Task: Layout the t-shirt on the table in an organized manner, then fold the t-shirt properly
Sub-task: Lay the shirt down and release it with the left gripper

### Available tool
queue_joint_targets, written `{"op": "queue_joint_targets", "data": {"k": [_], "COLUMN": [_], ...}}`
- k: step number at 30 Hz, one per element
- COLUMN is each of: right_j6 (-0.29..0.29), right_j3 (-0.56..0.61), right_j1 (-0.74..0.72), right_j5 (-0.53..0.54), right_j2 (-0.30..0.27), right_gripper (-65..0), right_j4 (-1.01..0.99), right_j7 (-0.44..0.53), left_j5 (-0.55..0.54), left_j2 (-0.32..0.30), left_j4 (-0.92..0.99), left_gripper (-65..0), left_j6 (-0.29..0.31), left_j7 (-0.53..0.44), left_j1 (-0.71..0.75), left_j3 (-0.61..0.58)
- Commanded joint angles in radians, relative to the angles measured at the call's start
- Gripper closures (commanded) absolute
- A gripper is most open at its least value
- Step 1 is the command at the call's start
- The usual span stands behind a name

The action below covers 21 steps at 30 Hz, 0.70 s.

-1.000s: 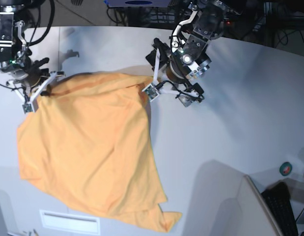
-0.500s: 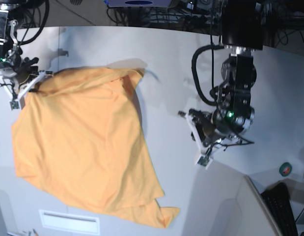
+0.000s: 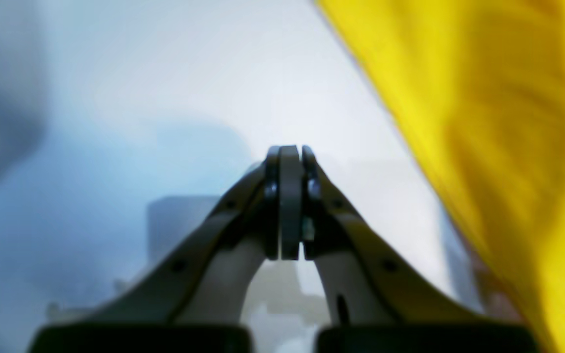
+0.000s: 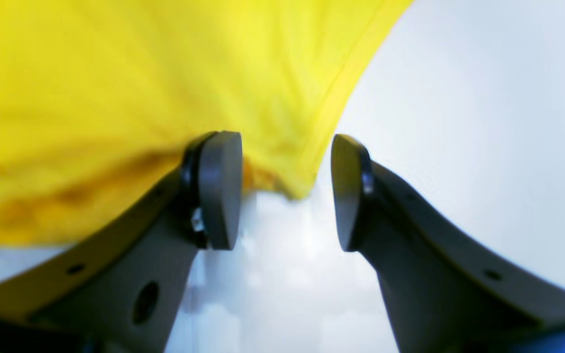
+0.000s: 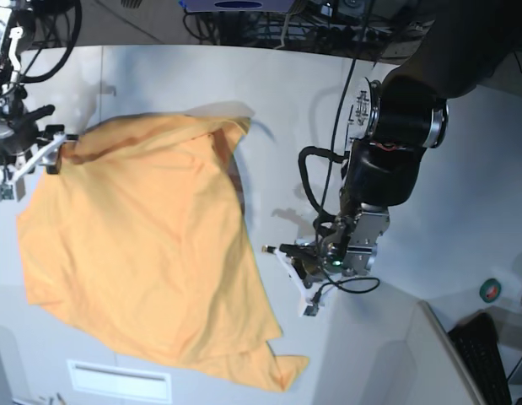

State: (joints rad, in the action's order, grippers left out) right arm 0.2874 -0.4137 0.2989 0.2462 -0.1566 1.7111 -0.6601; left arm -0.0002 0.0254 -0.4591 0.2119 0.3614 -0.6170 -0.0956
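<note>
I read left gripper [image 3: 291, 203] jaws fully closed, empty; right gripper [image 4: 286, 191] jaws apart, astride light-orange cotton t-shirt [image 5: 142, 253] corner, upper left. Risk: corner slips, shirt bunches.

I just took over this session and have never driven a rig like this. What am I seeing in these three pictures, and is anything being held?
This is a two-armed robot working over a pale table. The wide picture looks down from above; the other two come from cameras mounted on each wrist, looking out past that arm's end effector.

An orange t-shirt lies spread but rumpled on the table, with one corner folded over near the front edge.

The left end effector sits on the wide picture's right, beside the shirt. Its own camera shows it shut on nothing, the cloth off to the side.

The right end effector is at the shirt's far corner. Its camera shows it open, with the shirt's edge between the pads, not pinched.
</note>
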Motion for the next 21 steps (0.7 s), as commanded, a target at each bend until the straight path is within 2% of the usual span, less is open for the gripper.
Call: {"op": "queue_joint_targets", "data": {"k": [1, 3, 5, 11, 18, 21], "right_j6": [-0.001, -0.001, 0.002, 0.002, 0.002, 0.002], "right_j3": [-0.024, -0.057, -0.063, 0.008, 0.135, 0.226], "right_j1": [-0.005, -0.005, -0.005, -0.037, -0.062, -0.114], "right_j5": [0.003, 0.003, 0.003, 0.003, 0.002, 0.000], "right_j2": [0.001, 0.028, 0.042, 0.042, 0.039, 0.038], "right_gripper": [-28.2, -28.2, -28.2, -22.7, -22.7, -21.9], "right_j4": [0.042, 0.089, 0.140, 0.180, 0.159, 0.100], "right_j7": [0.016, 0.016, 0.018, 0.013, 0.012, 0.013], "left_j5": [-0.008, -0.019, -0.021, -0.010, -0.008, -0.034], "left_j2": [0.018, 0.029, 0.038, 0.048, 0.049, -0.015], "left_j4": [0.012, 0.024, 0.016, -0.007, 0.061, -0.060], "left_gripper": [0.0, 0.0, 0.0, 0.0, 0.0, 0.0], "left_j6": [-0.015, -0.045, -0.055, -0.055, -0.055, -0.055], "left_j7": [-0.054, -0.101, -0.109, -0.108, -0.103, -0.103], "left_j1": [-0.037, -0.030, -0.004, 0.012, 0.027, 0.099], "left_j3": [-0.051, -0.161, -0.223, -0.234, -0.234, -0.211]}}
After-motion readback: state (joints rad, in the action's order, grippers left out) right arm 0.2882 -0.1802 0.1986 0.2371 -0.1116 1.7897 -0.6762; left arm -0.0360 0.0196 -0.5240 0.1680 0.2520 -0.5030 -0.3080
